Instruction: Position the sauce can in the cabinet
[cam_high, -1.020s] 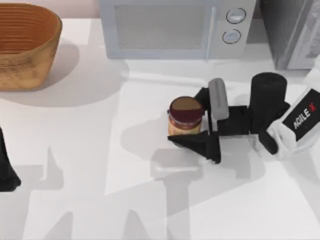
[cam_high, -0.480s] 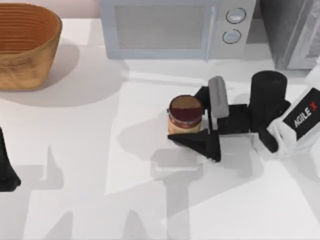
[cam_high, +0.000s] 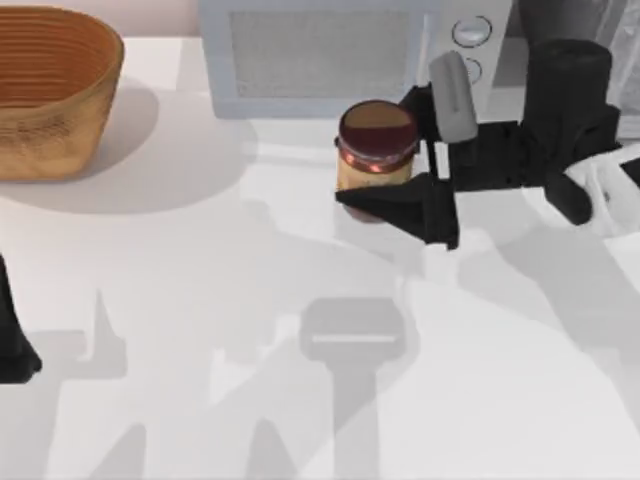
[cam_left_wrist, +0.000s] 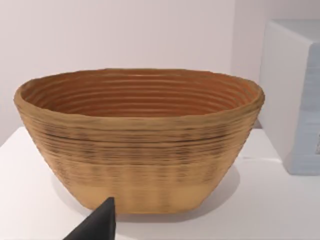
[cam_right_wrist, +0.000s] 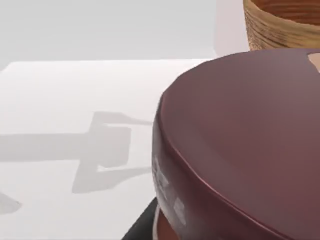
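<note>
sauce can (cam_high: 376, 150) between right gripper (cam_high: 392, 152) fingers

Bright, even light — soft grey shadows spread over the white table (cam_high: 150, 330), the basket's (cam_high: 50, 90) falling toward the right edge; the can's maroon lid (cam_right_wrist: 250, 140) looms close — softly blurred.

Overhead camera and both wrist cameras share the basket (cam_high: 50, 90).

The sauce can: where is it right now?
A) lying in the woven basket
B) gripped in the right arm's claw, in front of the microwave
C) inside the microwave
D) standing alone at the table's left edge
B: the right claw clamps the sauce can just before the microwave.
</note>
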